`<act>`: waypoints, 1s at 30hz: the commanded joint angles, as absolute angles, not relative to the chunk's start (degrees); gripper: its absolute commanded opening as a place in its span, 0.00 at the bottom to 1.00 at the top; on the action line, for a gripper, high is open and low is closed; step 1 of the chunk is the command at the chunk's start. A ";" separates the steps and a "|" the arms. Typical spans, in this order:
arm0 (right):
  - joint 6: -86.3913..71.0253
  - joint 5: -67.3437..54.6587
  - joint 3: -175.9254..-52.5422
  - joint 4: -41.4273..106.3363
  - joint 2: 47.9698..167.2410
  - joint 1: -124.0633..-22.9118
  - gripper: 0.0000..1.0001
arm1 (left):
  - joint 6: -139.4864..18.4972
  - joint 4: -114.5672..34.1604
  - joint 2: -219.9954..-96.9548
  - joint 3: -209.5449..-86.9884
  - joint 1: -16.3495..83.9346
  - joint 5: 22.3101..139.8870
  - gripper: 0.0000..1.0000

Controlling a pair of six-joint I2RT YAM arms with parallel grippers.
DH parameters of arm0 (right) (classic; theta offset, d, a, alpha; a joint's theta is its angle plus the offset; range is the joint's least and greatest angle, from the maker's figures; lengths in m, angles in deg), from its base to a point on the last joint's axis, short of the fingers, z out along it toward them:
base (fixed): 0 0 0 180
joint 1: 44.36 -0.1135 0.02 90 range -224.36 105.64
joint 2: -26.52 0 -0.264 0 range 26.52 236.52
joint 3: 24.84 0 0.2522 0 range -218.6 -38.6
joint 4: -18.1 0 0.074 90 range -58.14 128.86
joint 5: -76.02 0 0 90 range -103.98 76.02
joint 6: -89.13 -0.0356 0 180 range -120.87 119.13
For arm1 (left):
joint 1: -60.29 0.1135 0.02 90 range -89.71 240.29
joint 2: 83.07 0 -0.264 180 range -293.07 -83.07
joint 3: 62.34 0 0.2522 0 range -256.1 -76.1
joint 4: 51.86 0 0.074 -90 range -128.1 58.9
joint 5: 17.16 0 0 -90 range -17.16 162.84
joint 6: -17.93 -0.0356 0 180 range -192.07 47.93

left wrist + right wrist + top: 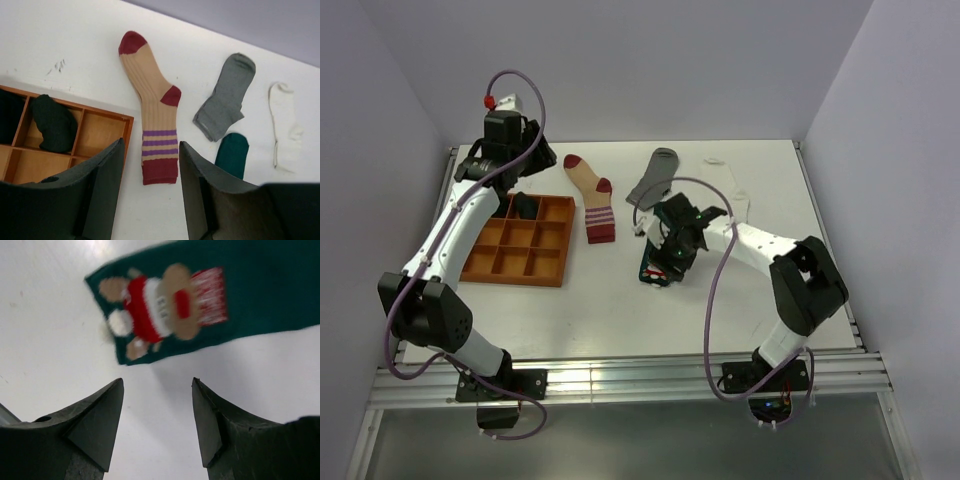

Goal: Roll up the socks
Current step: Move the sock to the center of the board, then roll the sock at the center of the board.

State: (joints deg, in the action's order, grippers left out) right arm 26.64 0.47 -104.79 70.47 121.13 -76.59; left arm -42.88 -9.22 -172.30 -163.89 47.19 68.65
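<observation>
Your right claw [157, 385] gapes wide and empty, the teal sock [235, 310] flat just beyond its tips. Your left claw [151, 147], also open, holds nothing; the striped sock [152, 100] lies ahead.

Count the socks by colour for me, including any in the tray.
Black socks: 2, both in the tray, one cut off at the picture's edge
Beige striped sock: 1
Grey sock: 1
White sock: 1
Teal sock: 1
Total: 6
</observation>
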 commanded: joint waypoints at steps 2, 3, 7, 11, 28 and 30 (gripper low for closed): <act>27.96 -1.32 -97.24 60.44 116.62 -81.26 0.64 | -41.40 -9.71 -170.26 -168.56 47.99 67.39 0.53; 27.96 -2.37 -96.61 58.94 116.44 -82.75 0.64 | -41.40 -9.80 -170.17 -168.73 47.99 67.48 0.53; 27.70 -3.00 -95.55 57.70 116.52 -84.26 0.64 | -41.66 -9.54 -170.26 -169.09 48.08 67.92 0.53; 27.43 -5.10 -94.94 56.56 117.14 -85.31 0.64 | -41.93 -9.54 -170.17 -168.56 48.16 68.27 0.53; 29.01 -8.45 -94.23 55.59 122.32 -88.83 0.61 | -42.02 -11.99 -170.52 -165.05 48.08 70.46 0.52; 29.45 -8.88 -94.15 54.98 122.76 -88.83 0.58 | -41.75 -13.22 -170.52 -164.08 48.08 70.90 0.51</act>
State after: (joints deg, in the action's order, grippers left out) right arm 28.28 -7.63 -95.07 57.53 122.03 -88.63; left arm -42.38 -10.20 -172.13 -165.39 47.89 69.22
